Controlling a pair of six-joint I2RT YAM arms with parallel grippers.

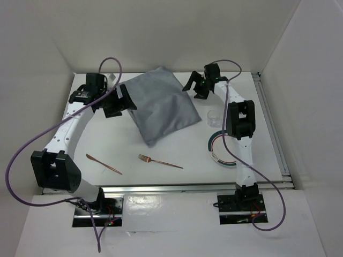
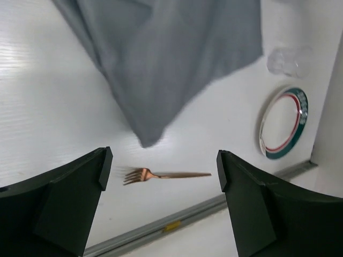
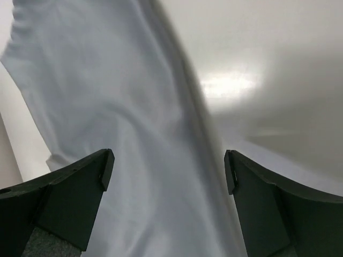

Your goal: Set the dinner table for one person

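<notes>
The white dinner table carries a grey cloth mat, lying skewed with wrinkles. A copper fork and a copper knife lie near the front edge. A plate with a green and red rim sits at the right, partly behind the right arm, with a clear glass beyond it. My left gripper is open and empty beside the mat's left edge. Its wrist view shows the mat, fork, plate and glass. My right gripper is open above the mat's right edge.
Aluminium rails run along the table's front edge and right edge. White walls close in the back and both sides. The arm bases stand at the near edge.
</notes>
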